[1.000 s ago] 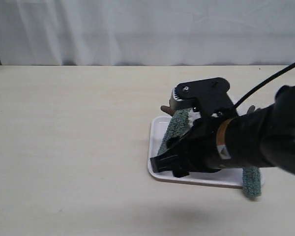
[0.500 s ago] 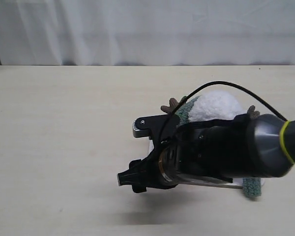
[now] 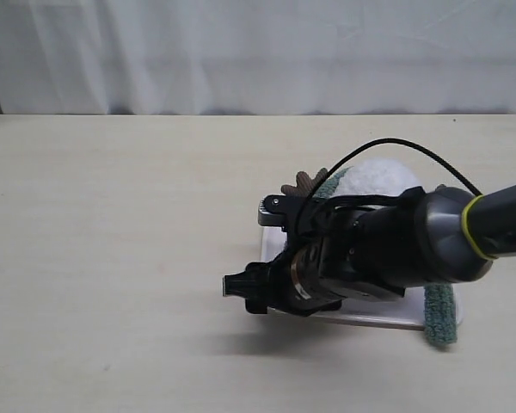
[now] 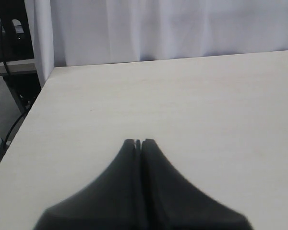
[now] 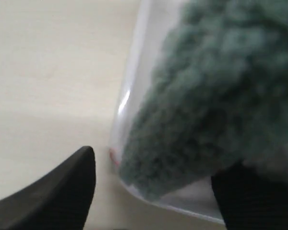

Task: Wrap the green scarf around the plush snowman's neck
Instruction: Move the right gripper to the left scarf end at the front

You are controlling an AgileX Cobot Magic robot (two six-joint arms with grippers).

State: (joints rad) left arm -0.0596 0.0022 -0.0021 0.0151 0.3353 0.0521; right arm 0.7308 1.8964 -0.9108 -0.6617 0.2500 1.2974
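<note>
Right gripper (image 5: 156,170) hangs low over a corner of the white tray (image 5: 129,91), fingers spread wide with a fuzzy end of the green scarf (image 5: 216,91) lying between them. Left gripper (image 4: 138,143) is pressed closed on nothing above the table (image 4: 206,105). From the exterior view, the plush snowman (image 3: 380,179) lies on the tray, mostly hidden behind the right arm (image 3: 413,245), and another scarf end trails over the tray's near edge.

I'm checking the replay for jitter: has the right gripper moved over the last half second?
Yes. In the exterior view the right gripper has moved down and to the left, ending nearer the left edge of the white tray.
</note>
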